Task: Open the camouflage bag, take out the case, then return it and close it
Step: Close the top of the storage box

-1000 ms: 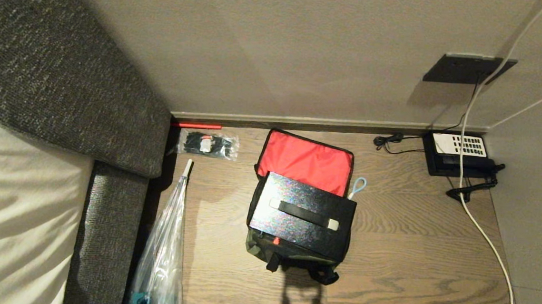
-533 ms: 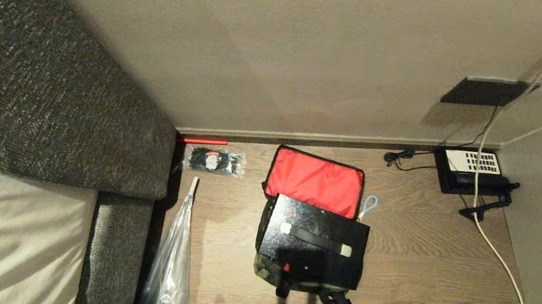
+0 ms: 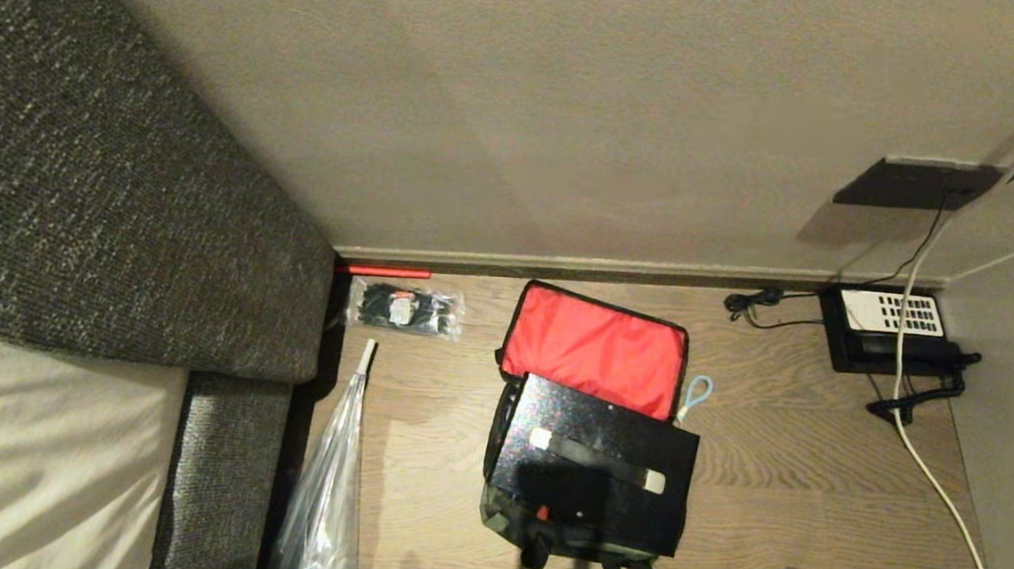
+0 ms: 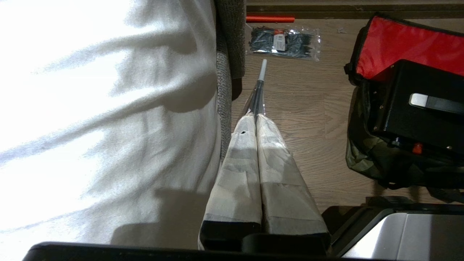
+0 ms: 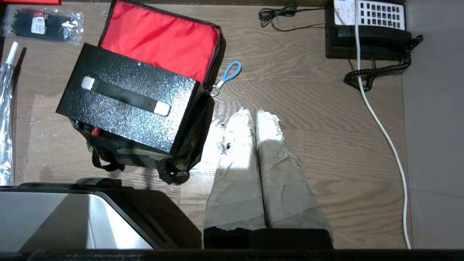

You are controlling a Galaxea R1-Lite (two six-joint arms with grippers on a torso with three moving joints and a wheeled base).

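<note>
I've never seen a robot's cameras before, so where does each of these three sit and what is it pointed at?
Head view: high up, looking down at the camouflage bag and the case in it.
Left wrist view: behind the shut left end effector, facing floor beside the bedding.
Right wrist view: behind the shut right end effector, above floor.
All three share bag and case.

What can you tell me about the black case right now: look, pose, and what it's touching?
The case is a flat black rectangular box with a speckled, glittery sheen. A long black handle with whitish ends runs along its top face, and a small red latch shows at its near edge. It lies flat but skewed inside the open camouflage bag, with its top sticking out, just in front of the bag's raised red-lined lid flap. Neither gripper touches it.
</note>
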